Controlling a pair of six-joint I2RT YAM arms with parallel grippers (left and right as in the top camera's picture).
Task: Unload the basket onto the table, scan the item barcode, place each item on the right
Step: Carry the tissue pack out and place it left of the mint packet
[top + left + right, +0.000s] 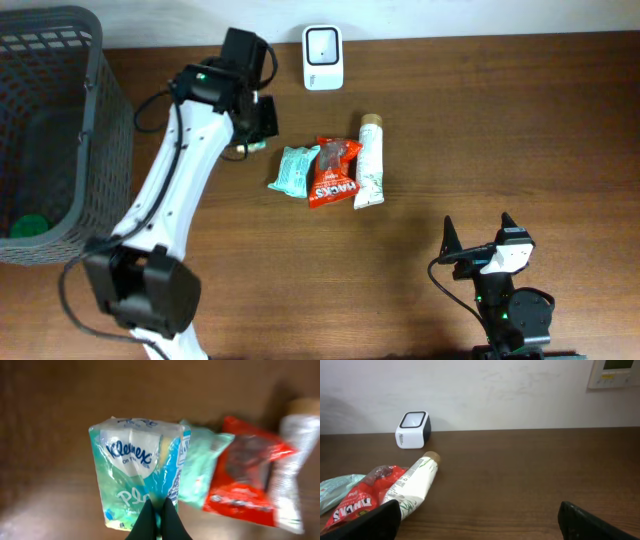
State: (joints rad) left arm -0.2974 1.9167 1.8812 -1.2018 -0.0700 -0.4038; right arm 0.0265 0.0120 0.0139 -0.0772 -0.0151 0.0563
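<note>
Crinkly glossy plastic Kleenex pack (137,470) pinched in the left gripper (158,512); right gripper (480,522) gapes wide

My left arm (160,195) is a long white shell set between bulky black joint housings, with a small green light near the upper one. A thin black cable (178,150) runs along the shell, and more black cable loops out at both ends. Its fingers (147,522) are slim, matte black and taper to points. My right arm (515,310) is squat and black with a green light, topped by a white block. Its fingers (367,522) are broad black wedges.
</note>
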